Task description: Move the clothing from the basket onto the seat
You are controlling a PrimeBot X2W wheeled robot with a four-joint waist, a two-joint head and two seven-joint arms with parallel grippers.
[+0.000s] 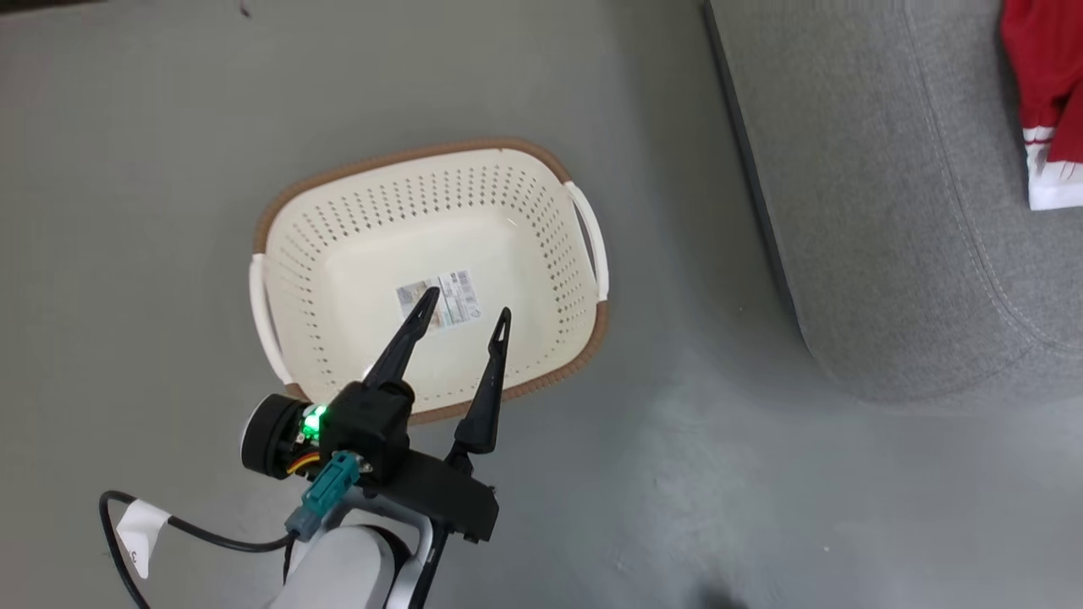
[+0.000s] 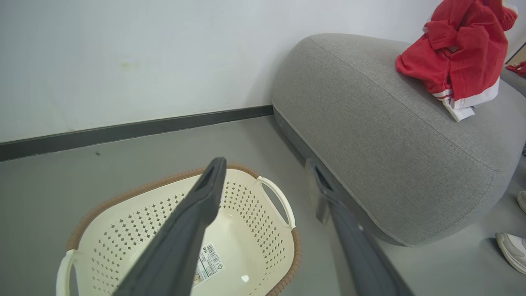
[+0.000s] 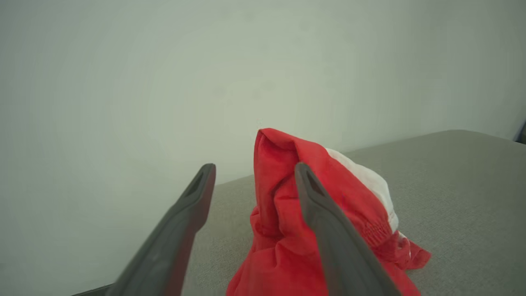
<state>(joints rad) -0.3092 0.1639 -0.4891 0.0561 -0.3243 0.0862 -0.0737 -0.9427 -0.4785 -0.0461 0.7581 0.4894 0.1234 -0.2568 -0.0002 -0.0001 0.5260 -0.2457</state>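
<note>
Altogether: one basket (image 1: 406, 203), one seat (image 1: 871, 211), one clothing heap (image 1: 1045, 76).

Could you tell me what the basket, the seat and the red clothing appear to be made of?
The basket looks like cream moulded plastic, going by its rows of punched holes; its brown rim looks woven. The seat seems grey textured upholstery fabric with a stitched seam. The clothing crumples like soft cloth.
</note>
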